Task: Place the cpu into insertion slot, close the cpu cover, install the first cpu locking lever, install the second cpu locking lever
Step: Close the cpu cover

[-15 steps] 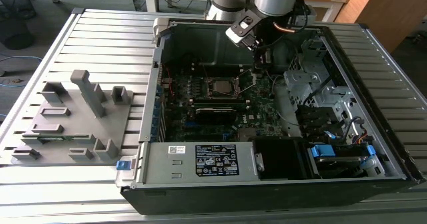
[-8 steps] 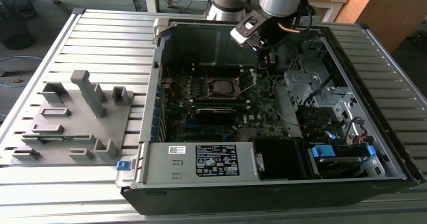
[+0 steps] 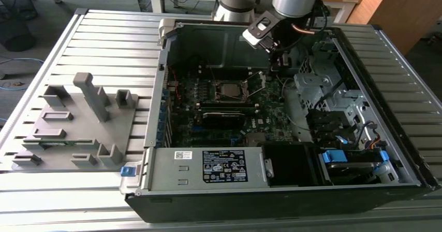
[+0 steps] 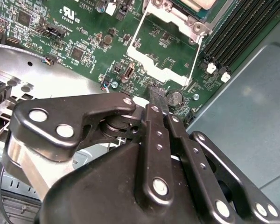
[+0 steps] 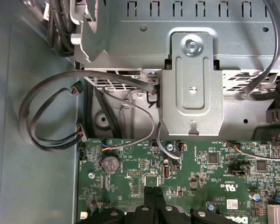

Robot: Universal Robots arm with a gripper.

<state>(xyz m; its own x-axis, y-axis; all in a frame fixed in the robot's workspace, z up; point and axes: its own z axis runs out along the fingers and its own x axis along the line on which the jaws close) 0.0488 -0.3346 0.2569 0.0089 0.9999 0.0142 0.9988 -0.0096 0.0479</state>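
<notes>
Hanging inside the open computer case (image 3: 207, 164) on the slatted worktop (image 3: 103, 30), the tool (image 4: 158, 97) has its two black fingers pressed together with nothing between them, the tips low over the green motherboard (image 5: 196, 163) just beside a coin cell (image 5: 110, 163). The cpu (image 3: 231, 90) appears to lie already in the insertion slot (image 3: 217, 90), which sits to the exterior view's left of the tool and a little nearer that camera. The relation that matters is the cpu cover (image 4: 153, 64). It stands swung open, hinged on the slot's side. Its free cross-bar is turned toward the fingertips, near them but apart, so the frame lies between tool and slot. A thin wire locking lever (image 4: 197, 56) runs alongside the frame and looks unlatched. In the second wrist view the slot is cut off at the picture's edge, so whether the chip is seated flat cannot be judged. The tool's own body hides the board under it. The tips do not touch the board but hover over it.
</notes>
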